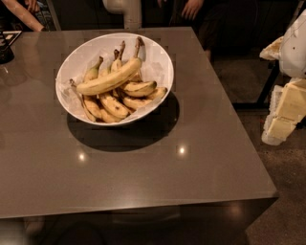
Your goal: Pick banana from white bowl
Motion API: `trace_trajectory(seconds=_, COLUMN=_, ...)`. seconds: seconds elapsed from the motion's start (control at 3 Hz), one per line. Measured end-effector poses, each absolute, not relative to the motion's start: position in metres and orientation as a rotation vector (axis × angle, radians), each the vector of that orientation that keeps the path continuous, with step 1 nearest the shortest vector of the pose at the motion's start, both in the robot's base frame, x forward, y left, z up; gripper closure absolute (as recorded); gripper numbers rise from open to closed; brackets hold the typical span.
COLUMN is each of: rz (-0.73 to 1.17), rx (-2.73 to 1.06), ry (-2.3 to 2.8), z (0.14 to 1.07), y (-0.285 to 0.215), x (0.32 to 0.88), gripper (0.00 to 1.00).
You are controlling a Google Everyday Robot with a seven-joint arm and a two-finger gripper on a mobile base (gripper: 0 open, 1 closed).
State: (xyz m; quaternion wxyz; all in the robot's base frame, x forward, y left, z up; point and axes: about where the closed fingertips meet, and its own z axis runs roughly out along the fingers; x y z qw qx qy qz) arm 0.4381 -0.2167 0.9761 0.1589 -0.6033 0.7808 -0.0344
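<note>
Overhead-oblique view of a grey-brown table point(143, 182) carrying a white bowl point(79, 55) filled with fruit. The bowl is large, round, glossy and shallow, and it sits on the far left part of the table, casting a dark shadow toward the near side.

The banana point(110, 78) lies uppermost in the bowl, resting diagonally across the shorter bananas point(114, 104) beneath it. It is the longest fruit present, gently curved, and pale yellow with an almost unmarked skin. Its blunt tip points to the left rim, and its brown stem point(138, 46) rises toward the far right rim. It appears single, not joined to the others. The fruits below are shorter, darker yellow and flecked with brown (several of their stems stand up just left of the banana's own stem).

The gripper point(283, 115) appears at the right edge of the view, off the table and well apart from the bowl. It shows as cream-coloured blocks below a white housing, hanging over the floor point(248, 95). Whether it is open or closed cannot be told, and it holds nothing visible.

Two small bright reflections point(181, 150) mark the table's surface in front of the bowl. A person's hand point(192, 7) shows beyond the far edge of the table.
</note>
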Motion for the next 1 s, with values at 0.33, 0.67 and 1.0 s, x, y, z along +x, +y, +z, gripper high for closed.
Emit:
trace_trajectory(seconds=0.33, rz=-0.099, rx=-1.725, ry=2.23, z=0.976, y=-0.216, x=0.438, gripper=0.0)
trace_trajectory(seconds=0.67, rz=-0.119, rx=-1.744, ry=2.184, z=0.983, y=-0.203, x=0.447, gripper=0.0)
trace_trajectory(seconds=1.0, rz=-0.163, rx=-1.817, ry=2.136, z=0.99, y=-0.175, x=0.464, gripper=0.0)
